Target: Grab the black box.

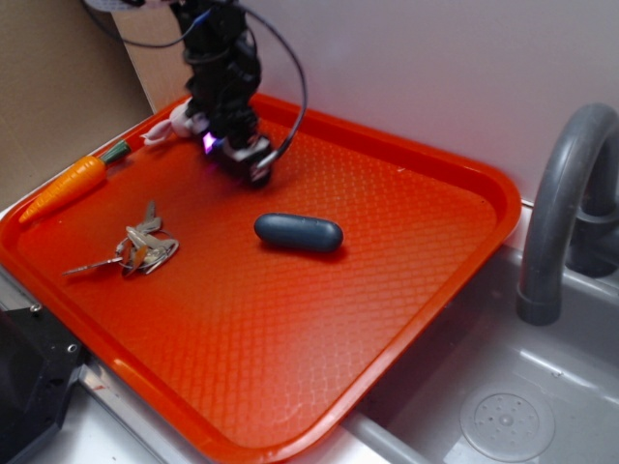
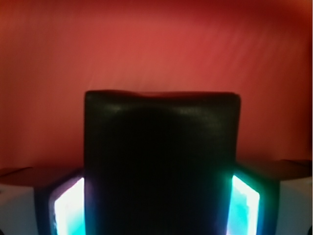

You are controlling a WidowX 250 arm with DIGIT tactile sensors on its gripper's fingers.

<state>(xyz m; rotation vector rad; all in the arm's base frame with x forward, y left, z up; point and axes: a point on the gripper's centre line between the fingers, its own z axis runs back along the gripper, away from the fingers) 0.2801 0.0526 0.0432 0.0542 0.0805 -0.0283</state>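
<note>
The black box (image 2: 161, 156) fills the middle of the wrist view, a matte black block with flat faces over the red tray. My gripper (image 2: 156, 198) is shut on it. Two glowing fingers (image 2: 71, 210) press against its left and right sides. In the exterior view the gripper (image 1: 244, 159) is down at the back left of the orange tray (image 1: 387, 290). There the box cannot be told apart from the dark fingers.
A dark blue-grey capsule (image 1: 298, 233) lies mid-tray, right of the gripper. A bunch of keys (image 1: 140, 249) and a toy carrot (image 1: 68, 187) are at the left. A pink plush (image 1: 174, 124) sits behind the arm. A grey faucet (image 1: 566, 213) and sink (image 1: 503, 416) are at the right.
</note>
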